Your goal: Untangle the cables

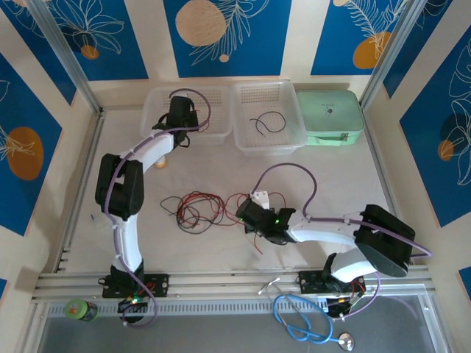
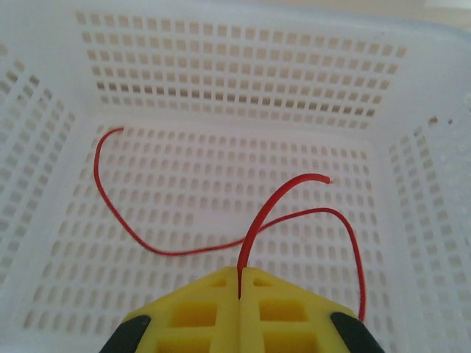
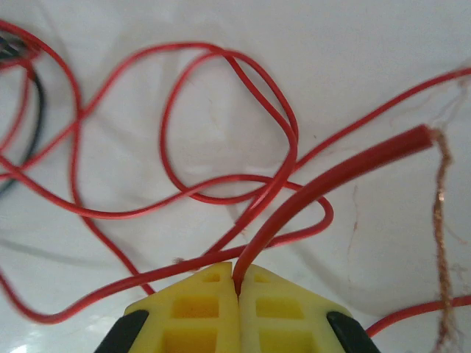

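Observation:
A tangle of thin red and black cables (image 1: pixel 197 209) lies mid-table. My right gripper (image 1: pixel 247 213) sits at the tangle's right edge. In the right wrist view this gripper (image 3: pixel 238 276) is shut on a red cable (image 3: pixel 346 168) that rises from between the yellow fingertips, with red loops (image 3: pixel 221 73) and a bit of black cable (image 3: pixel 35 110) beyond. My left gripper (image 1: pixel 179 118) is over the left white basket (image 1: pixel 158 99). There its jaws (image 2: pixel 240 275) are shut on another red cable (image 2: pixel 274 206), which hangs above the basket floor (image 2: pixel 235 81).
A second white basket (image 1: pixel 291 136) at the back middle holds one black cable (image 1: pixel 266 121). A green case (image 1: pixel 329 116) stands to its right. Bare copper strands (image 3: pixel 439 191) lie by the right gripper. A light blue stethoscope and a green bottle (image 1: pixel 79 309) sit off the table's front.

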